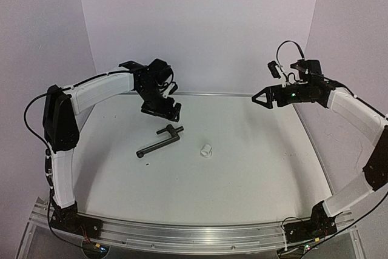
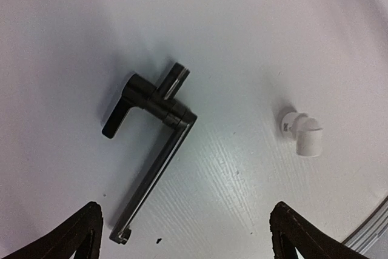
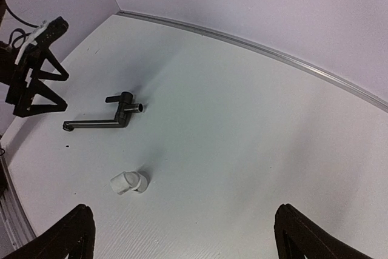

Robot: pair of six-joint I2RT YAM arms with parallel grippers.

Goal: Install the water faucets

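The water faucet, a slim black pipe (image 1: pixel 159 142) with a cranked valve end, lies flat on the white table, and the left wrist view shows the same faucet (image 2: pixel 159 150) from above. A small white elbow fitting (image 1: pixel 207 150) rests a short way to its right, apart from it. My left gripper (image 1: pixel 162 110) hovers just behind the pipe's valve end, open and empty, and its fingertips (image 2: pixel 91 225) frame the pipe's free end. At the back right my right gripper (image 1: pixel 262 98) hangs high, open and empty. From there it looks down on the fitting (image 3: pixel 129 181) and the faucet (image 3: pixel 103 119).
The white table (image 1: pixel 254 168) meets lilac walls at the back and sides. An aluminium rail (image 1: pixel 194 235) with both arm bases runs along the near edge. The left gripper (image 3: pixel 33 77) shows at the left edge of the right wrist view.
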